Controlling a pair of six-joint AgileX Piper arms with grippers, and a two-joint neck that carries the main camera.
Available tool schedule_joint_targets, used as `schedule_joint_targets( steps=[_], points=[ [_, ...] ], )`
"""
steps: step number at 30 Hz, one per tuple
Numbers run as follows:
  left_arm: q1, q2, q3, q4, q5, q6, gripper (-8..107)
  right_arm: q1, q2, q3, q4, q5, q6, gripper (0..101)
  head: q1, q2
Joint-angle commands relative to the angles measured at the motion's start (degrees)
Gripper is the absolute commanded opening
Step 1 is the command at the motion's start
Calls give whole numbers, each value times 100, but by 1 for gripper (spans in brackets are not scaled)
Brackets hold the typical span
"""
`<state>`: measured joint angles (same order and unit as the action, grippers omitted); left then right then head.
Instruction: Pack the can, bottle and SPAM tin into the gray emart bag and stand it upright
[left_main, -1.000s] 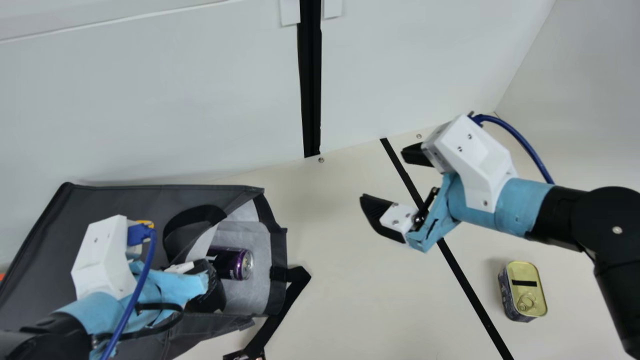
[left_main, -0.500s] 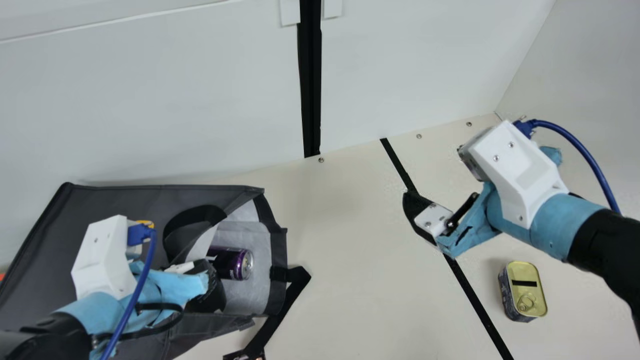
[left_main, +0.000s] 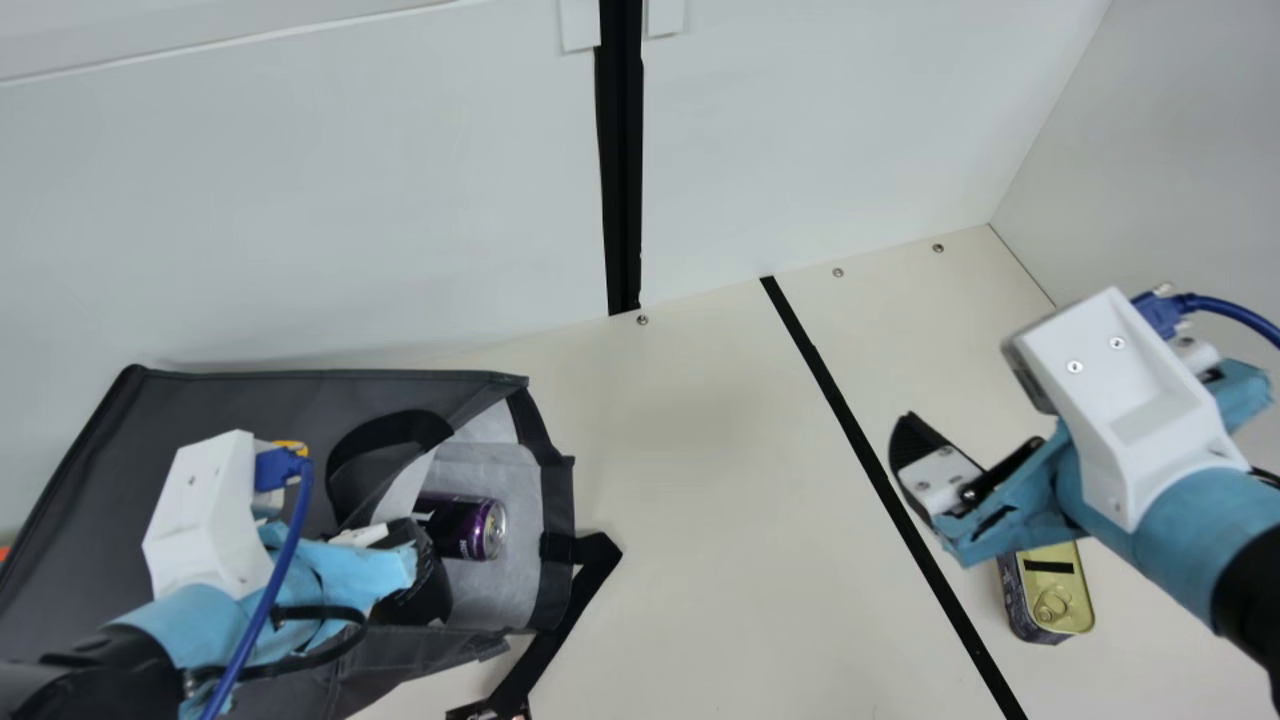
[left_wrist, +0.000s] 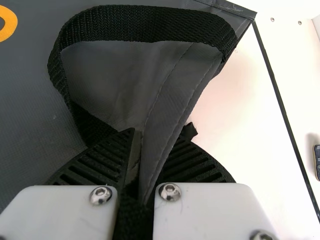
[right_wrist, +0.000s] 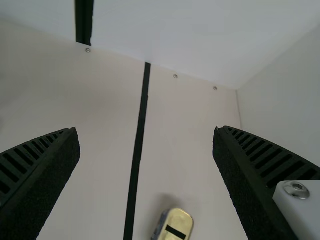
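So my left gripper (left_main: 425, 575) is clamped on a fold of the gray emart bag (left_main: 230, 400), right near a black webbing handle (left_wrist: 145, 22), with the fabric pinched between its ribbed fingers (left_wrist: 197, 160). The bag's lying flat on its side at the left of the table (left_main: 700, 520), mouth facing the middle, and the pale lining is on show. The can (left_main: 465, 527), a purple and black one, is inside that mouth, also on its side, end with the tab pointing out. A second black handle (left_main: 575, 590) trails out of the opening onto the table. Over on the other side, my right gripper (left_main: 930, 465) hangs above the table with its jaws spread wide, nothing between them. The SPAM tin (left_main: 1050, 585) is on the table to the right of the black stripe (left_main: 860, 440), gold lid and ring pull facing up. In the main view my right gripper covers a bit of its far end, but the two are apart, tbh pretty clearly so in the right wrist view.
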<state>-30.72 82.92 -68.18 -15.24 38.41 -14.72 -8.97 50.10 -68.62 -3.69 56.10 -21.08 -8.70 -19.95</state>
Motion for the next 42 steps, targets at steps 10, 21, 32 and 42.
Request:
schedule_joint_targets(
  steps=[10,21,32,42],
  points=[
    [0,0,0,0,0,0,-8,1129,-235,-367,-2131,1286,1726,95,-130,-5],
    [0,0,0,0,0,0,-8,795,-397,-85,-2304,1381,1894,95,-130,-5],
    [0,0,0,0,0,0,-8,-696,-726,8,-1332,1381,882,95,-130,-5],
    [0,0,0,0,0,0,-8,-1810,-879,37,-392,1381,124,95,-130,-5]
  ],
)
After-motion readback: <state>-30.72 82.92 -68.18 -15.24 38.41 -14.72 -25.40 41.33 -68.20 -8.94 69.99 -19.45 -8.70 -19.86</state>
